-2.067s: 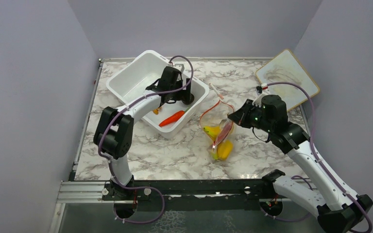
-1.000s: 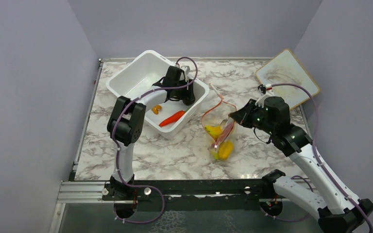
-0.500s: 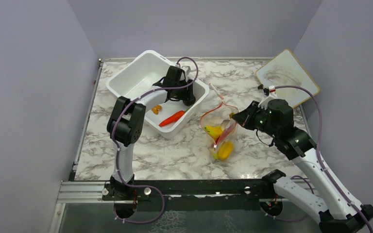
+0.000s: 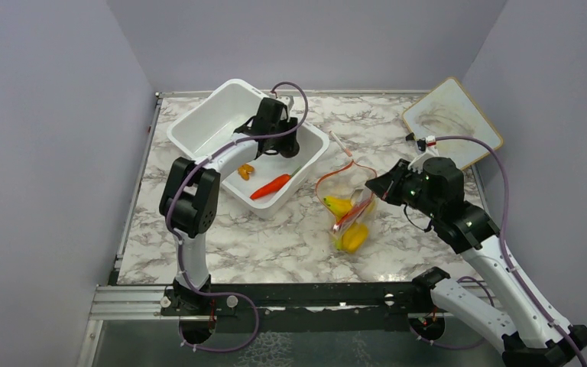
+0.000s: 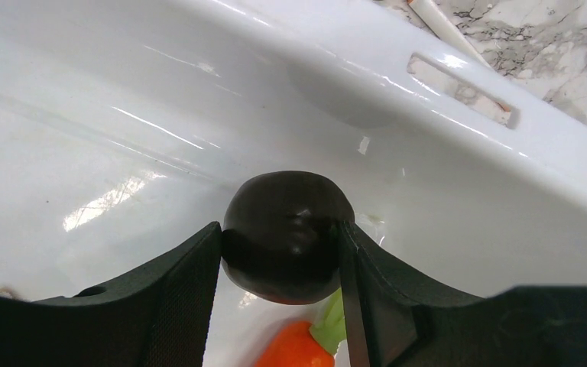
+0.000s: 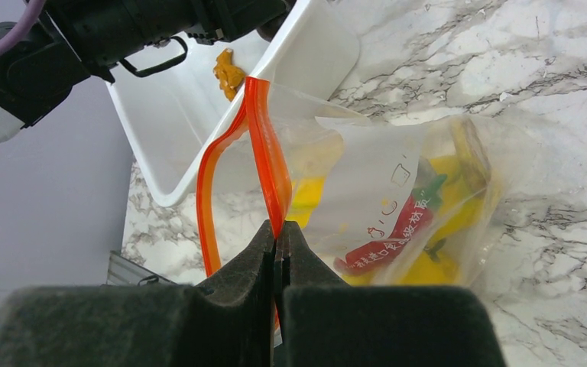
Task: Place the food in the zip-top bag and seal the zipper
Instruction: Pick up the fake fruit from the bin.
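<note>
This is a robotics lab test cell. Plain lavender walls (image 4: 46, 153) box in 3 sides of a marble-patterned tabletop (image 4: 275, 237). An aluminium rail (image 4: 130, 300) runs along its near edge, where 2 machines are bolted: the left arm (image 4: 187, 200) and the right arm (image 4: 470, 225), each trailing a purple cable (image 4: 502, 206). The things laid out are props (a toy carrot (image 4: 270, 186), a dark round fruit (image 5: 287, 233), a zip-top bag (image 4: 342, 186)), along with a white tub (image 4: 199, 126) and a small whiteboard (image 4: 451, 118).
</note>
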`<state>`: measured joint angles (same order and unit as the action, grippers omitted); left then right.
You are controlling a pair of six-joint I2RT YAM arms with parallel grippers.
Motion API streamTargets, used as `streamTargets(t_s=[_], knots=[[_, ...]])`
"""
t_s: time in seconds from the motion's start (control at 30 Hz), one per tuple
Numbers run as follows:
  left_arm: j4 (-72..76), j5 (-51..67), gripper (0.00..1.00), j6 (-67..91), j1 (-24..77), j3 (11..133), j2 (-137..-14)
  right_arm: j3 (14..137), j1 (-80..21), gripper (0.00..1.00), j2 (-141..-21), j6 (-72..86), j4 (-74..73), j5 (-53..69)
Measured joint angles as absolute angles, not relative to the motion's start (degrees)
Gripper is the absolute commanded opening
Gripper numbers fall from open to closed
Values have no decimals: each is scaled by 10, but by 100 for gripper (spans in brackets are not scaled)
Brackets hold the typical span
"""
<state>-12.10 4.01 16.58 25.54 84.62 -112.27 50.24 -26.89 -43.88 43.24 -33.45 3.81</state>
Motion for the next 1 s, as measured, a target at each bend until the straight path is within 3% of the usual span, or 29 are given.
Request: streamTargets(t_s=[0.67,1.0], knots=[[-162,21,38,168,255,818,-953,489,-269,1,-456,442,-320,54],[-158,123,38,209,255,803,-878,483,-269,1,-473,458,-307,76]])
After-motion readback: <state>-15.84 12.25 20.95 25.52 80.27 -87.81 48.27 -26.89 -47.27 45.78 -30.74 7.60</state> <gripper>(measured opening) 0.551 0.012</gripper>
